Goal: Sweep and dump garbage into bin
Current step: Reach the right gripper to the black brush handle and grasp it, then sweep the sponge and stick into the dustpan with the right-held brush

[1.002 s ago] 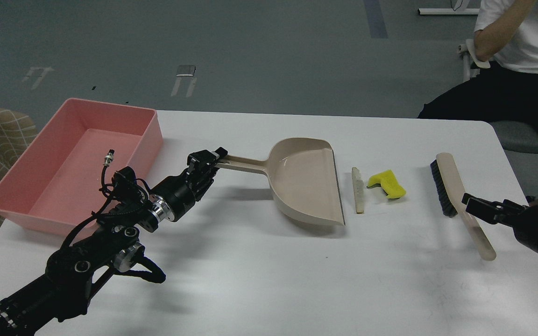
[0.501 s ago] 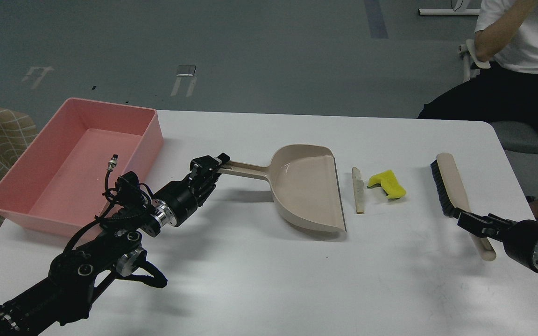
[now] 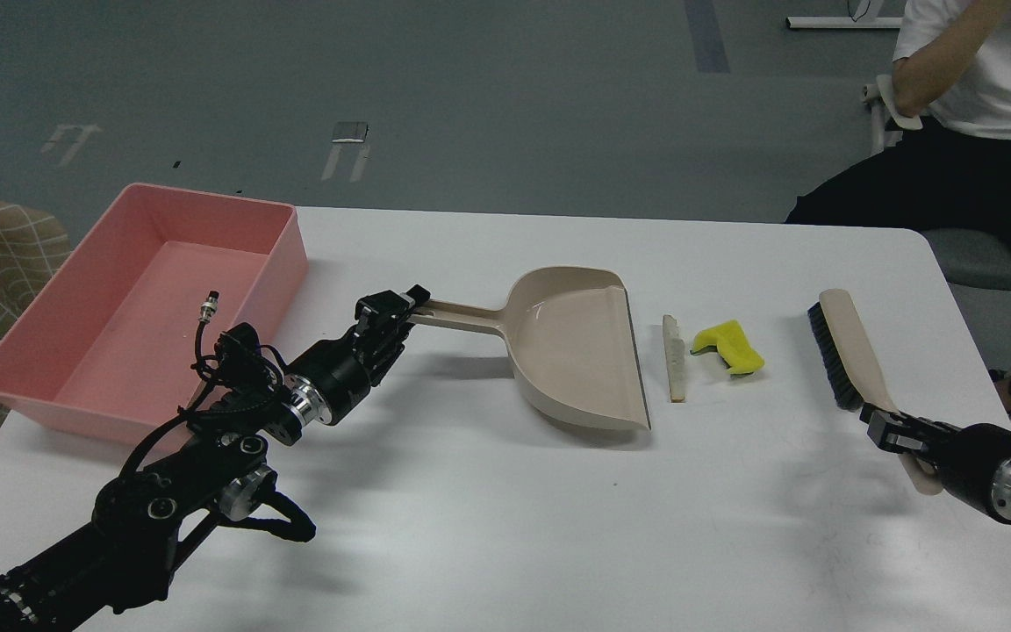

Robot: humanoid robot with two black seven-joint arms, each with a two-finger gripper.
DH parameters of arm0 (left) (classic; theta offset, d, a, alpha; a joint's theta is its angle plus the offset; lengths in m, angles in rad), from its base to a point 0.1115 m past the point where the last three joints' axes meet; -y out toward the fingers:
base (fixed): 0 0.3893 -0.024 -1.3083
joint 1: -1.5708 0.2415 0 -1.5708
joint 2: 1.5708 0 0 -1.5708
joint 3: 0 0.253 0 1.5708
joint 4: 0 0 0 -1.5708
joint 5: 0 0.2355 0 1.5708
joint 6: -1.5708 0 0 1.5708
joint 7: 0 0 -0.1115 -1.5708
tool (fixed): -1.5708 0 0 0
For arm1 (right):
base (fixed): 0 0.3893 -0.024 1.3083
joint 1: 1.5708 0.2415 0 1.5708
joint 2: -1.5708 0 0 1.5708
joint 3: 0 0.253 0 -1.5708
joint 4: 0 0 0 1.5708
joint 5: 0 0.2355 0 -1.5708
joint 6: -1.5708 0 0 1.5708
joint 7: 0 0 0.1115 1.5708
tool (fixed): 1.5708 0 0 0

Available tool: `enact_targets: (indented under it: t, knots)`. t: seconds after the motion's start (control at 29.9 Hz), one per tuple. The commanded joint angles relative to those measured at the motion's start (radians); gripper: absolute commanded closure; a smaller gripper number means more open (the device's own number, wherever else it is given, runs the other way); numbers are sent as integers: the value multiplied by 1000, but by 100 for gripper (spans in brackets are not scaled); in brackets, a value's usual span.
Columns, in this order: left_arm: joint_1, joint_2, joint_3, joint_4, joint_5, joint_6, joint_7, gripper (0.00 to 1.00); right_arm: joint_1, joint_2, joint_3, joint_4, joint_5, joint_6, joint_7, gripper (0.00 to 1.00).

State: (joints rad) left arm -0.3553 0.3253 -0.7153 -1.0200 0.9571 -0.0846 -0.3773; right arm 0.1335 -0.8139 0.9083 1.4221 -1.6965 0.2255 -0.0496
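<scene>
Head view: our left end effector (image 3: pixel 393 309) clamps the dustpan (image 3: pixel 577 347) handle; our right end effector (image 3: pixel 896 432) grips the brush (image 3: pixel 852 353) handle. Tools are in hand, so next we judge the brush must sweep the garbage (image 3: pixel 727 346) leftward into the pan.

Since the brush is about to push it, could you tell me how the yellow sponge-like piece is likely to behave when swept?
The yellow sponge piece looks small and foamy, so it is probably light and may tumble rather than slide. Its irregular, curved shape suggests it could turn aside. The pale strip lies between it and the dustpan, so both would probably travel together.
</scene>
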Motion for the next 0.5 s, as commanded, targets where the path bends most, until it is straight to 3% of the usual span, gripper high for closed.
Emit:
enact_targets:
  t: [0.0,0.07,0.1,0.47]
  knots:
    - [-2,0,0,0,0,2,0,100,5,24,0,4,1,0,1,85]
    - [-4,0,0,0,0,2,0,100,11,30,7,17,3,-6,2,98]
    - [-4,0,0,0,0,2,0,100,12,32,12,17,3,-8,2,100]
    - [-1,0,2,0,2,3,3,100,15,73,-29,63,9,17,7,99]
